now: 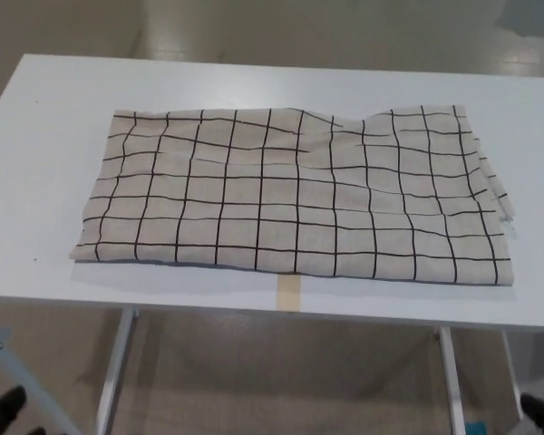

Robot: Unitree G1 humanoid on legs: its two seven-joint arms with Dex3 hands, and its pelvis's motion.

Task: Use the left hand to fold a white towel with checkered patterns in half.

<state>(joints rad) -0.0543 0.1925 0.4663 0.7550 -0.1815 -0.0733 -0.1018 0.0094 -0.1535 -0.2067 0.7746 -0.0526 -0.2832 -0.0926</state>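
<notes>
A cream cloth towel with a black grid pattern (295,199) is lying flat across the white counter (36,136), reaching toward its near edge; both hands' fingers are showing, above a grey floor (281,372).

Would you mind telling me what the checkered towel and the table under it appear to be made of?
The towel looks like matte woven cotton or linen: it ripples softly and shows no sheen. The table seems a smooth white laminate top, faintly glossy, on pale, probably metal legs.

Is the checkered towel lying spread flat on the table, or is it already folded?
Folded, it seems: the towel lies flat on the table, and doubled layer edges show along its right side.
</notes>
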